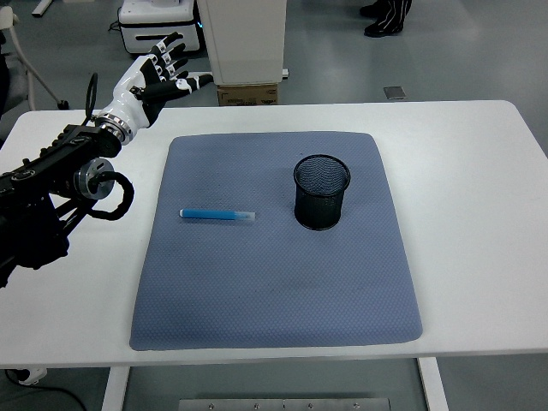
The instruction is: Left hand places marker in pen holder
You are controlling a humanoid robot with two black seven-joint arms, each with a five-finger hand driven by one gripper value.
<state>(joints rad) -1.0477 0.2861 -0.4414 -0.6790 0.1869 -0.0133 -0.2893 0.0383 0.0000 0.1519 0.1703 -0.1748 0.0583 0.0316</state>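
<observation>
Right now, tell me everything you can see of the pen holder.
The pen holder is a black, round cup that looks like wire mesh, with a solid-looking rim at the top and a darker band at the base. It stands upright on the blue-grey mat, in the mat's right half, with its open mouth facing up. Nothing shows inside it. The blue marker lies flat on the mat to its left, clearly apart from it. Only the mat touches the holder; the left hand is far off, raised at the table's far left.
</observation>
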